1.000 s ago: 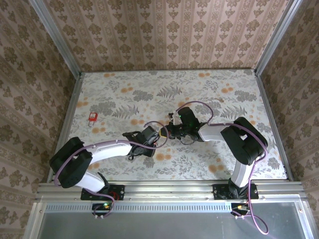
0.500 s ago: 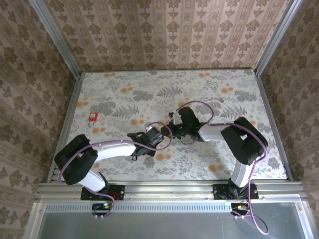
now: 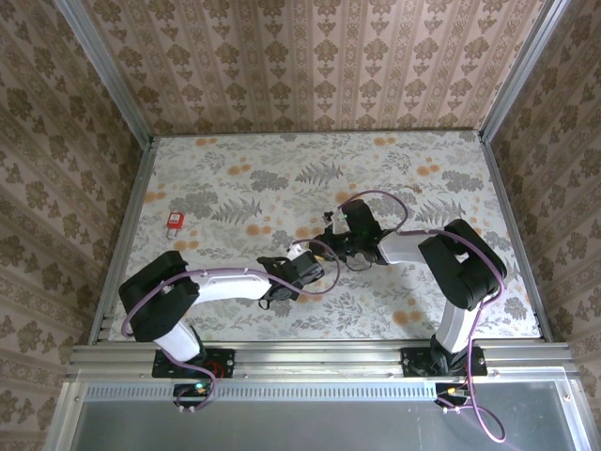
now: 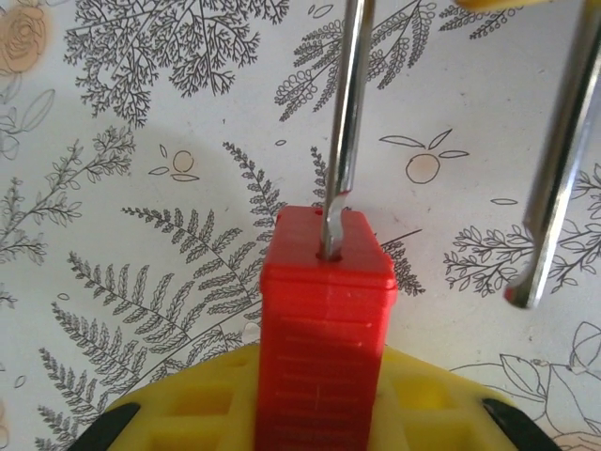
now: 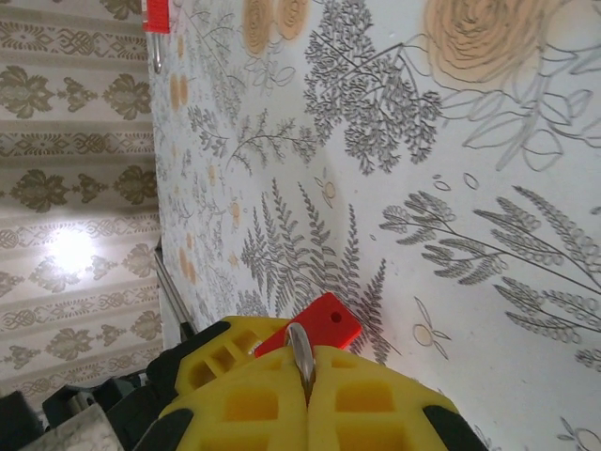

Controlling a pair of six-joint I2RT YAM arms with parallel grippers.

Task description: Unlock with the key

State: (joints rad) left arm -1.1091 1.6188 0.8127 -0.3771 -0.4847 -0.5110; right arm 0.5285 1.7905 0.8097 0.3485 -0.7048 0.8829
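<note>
The padlock's red body (image 4: 324,310) stands between my left gripper's (image 4: 319,399) yellow fingers, which are shut on it. Its steel shackle (image 4: 347,113) rises from one hole, and the shackle's other leg (image 4: 549,188) hangs free to the right of the body. My right gripper (image 5: 305,371) is shut on the shackle's bend (image 5: 300,352), with the red body's holed top (image 5: 319,324) just beyond its tips. In the top view the left gripper (image 3: 305,268) and right gripper (image 3: 336,246) meet at mid-table. The red-headed key (image 3: 175,221) lies far left on the table, also seen as the key (image 5: 157,19) at the right wrist view's top.
The table (image 3: 432,178) has a floral cover and is walled by patterned panels on three sides. A metal rail (image 3: 310,355) runs along the near edge. Both arms' cables loop over the middle of the table.
My left gripper has moved right toward the right gripper and its jaws have closed on the padlock's red body. The right gripper has barely shifted, still gripping the shackle.
</note>
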